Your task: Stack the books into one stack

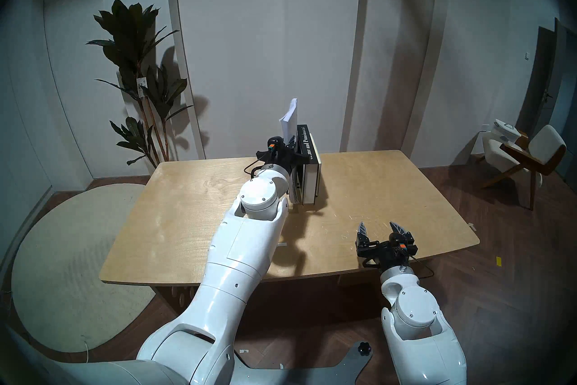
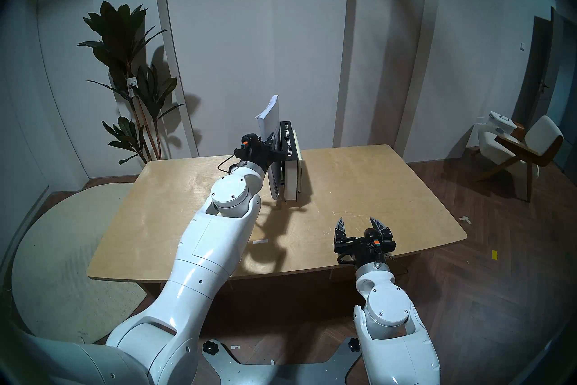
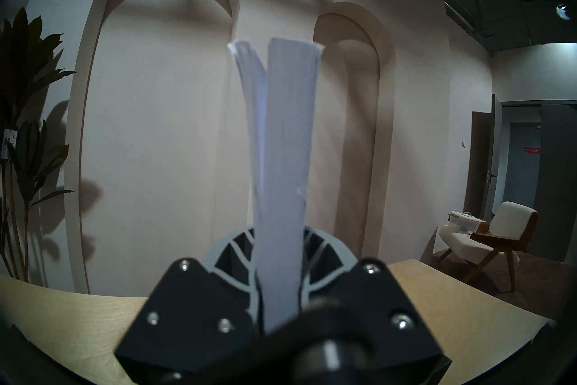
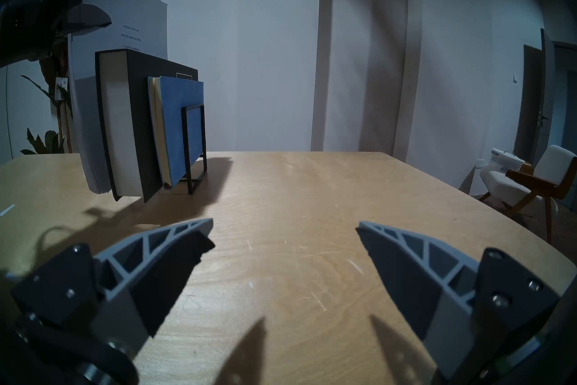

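Three books stand upright side by side at the table's far middle. The large white softcover is leftmost and tallest, and its top pages fan apart. My left gripper is shut on its near edge, well above halfway up. Beside it stands the thick black "Crime and Punishment". The thin blue hardcover is rightmost. My right gripper hovers open over the table's front right with nothing between its fingers.
A black wire-frame rack holds the books from the right. The wooden table carries a small white strip near my left forearm. A plant stands behind the far left corner and a chair at the far right.
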Available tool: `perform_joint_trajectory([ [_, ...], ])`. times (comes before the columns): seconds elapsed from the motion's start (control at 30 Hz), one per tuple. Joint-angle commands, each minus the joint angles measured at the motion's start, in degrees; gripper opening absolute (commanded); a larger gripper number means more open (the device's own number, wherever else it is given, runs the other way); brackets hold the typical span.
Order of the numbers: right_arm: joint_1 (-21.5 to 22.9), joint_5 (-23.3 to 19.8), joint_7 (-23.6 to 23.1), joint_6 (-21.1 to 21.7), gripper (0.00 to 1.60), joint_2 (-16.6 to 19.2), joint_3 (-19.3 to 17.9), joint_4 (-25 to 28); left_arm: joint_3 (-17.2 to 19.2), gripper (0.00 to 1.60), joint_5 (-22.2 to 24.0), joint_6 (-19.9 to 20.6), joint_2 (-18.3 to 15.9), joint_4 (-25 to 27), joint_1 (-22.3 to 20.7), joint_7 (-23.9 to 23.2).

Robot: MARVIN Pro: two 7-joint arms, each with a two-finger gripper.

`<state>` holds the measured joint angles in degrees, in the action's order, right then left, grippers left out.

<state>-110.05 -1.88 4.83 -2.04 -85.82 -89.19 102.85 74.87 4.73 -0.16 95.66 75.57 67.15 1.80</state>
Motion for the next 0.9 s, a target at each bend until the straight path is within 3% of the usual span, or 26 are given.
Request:
perform_joint_trajectory([
  [0.0, 0.3, 0.1, 0.1, -0.6, 1.60, 0.0, 0.0, 1.4, -0.8, 0.00, -2.8, -1.8, 1.2, 3.5, -2.5, 3.4],
  [0.2, 0.3, 0.0, 0.1, -0.6, 1.60, 0.1, 0.0, 1.3, -1.1, 0.00, -3.8, -2.1, 1.2, 4.2, -3.4, 5.1],
  [0.87, 0.4, -0.2, 0.3, -0.6, 1.60, 0.4, 0.2, 1.2, -1.6, 0.00, -4.6, -5.1, 0.5, 14.1, -2.4, 6.0],
])
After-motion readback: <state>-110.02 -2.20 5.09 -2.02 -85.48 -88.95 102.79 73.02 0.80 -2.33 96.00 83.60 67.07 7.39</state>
